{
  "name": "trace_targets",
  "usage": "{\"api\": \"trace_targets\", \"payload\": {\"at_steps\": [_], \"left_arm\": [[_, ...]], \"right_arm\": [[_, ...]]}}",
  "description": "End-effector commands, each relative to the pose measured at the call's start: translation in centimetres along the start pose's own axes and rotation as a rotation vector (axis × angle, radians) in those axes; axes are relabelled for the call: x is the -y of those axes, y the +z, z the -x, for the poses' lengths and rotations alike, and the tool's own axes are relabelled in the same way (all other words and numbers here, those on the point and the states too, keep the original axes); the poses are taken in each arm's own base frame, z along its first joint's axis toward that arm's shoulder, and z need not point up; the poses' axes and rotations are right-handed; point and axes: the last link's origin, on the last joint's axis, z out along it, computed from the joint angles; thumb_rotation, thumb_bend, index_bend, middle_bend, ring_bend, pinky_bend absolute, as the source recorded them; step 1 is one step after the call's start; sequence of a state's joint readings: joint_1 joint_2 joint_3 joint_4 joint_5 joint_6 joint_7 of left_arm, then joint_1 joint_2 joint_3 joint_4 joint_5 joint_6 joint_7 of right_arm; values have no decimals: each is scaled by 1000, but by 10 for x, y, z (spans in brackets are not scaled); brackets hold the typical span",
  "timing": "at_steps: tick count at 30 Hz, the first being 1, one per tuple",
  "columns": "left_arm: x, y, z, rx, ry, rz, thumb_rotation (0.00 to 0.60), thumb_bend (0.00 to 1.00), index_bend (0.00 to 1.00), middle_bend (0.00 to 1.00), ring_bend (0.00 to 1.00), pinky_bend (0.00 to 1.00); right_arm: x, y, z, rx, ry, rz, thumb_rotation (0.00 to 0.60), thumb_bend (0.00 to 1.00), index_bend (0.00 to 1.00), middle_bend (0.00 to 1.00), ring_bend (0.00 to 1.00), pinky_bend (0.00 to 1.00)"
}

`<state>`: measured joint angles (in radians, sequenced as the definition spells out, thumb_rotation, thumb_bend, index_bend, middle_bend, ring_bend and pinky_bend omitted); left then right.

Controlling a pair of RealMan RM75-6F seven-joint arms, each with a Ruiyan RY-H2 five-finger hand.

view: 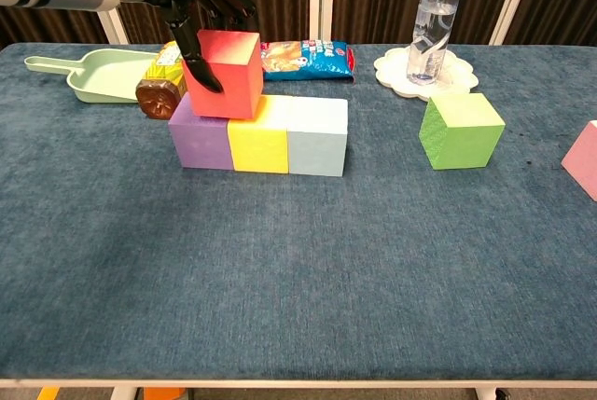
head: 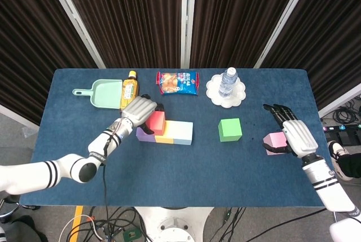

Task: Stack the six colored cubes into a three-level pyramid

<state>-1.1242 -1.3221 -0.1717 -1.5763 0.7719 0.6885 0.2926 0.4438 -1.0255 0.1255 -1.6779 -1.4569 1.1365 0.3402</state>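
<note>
The scene is seen by the head view from high above, tilted steeply downward, so that the whole blue table (head: 84,157) is taken in from edge to edge, with dark curtains (head: 135,16) across the top of the frame and cables on the floor along the bottom. The chest view is set lower and closer, well above the tabletop, looking down at a slant over the cloth toward the curtains. Shared by both are the row of cubes (head: 164,132), the green cube (view: 460,130), the water bottle (view: 430,22) and the snack bag (head: 177,82).
</note>
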Motion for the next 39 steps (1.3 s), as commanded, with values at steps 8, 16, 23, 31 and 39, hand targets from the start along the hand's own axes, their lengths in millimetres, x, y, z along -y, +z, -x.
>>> {"api": "trace_targets", "payload": {"at_steps": [8,16,23,31,39], "left_arm": [[-5,3,3,5,-6,9,600,112,361,463,405,159],[-5,6,4,9,1,0,600,113,357,463,405,160],[-4,6,6,13,3,-5,600,112,357,462,405,159],[-4,5,7,14,4,-5,600,112,357,462,405,159],[-2,6,9,21,-1,-13,600,110,354,448,405,159]], "right_arm": [[0,0,0,1,0,0,600,101,0,110,0,0],[-1,0,-1,0,0,4,600,101,0,110,0,0],[-1,1,0,2,-1,4,600,101,0,110,0,0],[0,2,0,1,-3,3,600,102,0,110,0,0],[0,2,1,3,-3,3,600,101,0,110,0,0]]}}
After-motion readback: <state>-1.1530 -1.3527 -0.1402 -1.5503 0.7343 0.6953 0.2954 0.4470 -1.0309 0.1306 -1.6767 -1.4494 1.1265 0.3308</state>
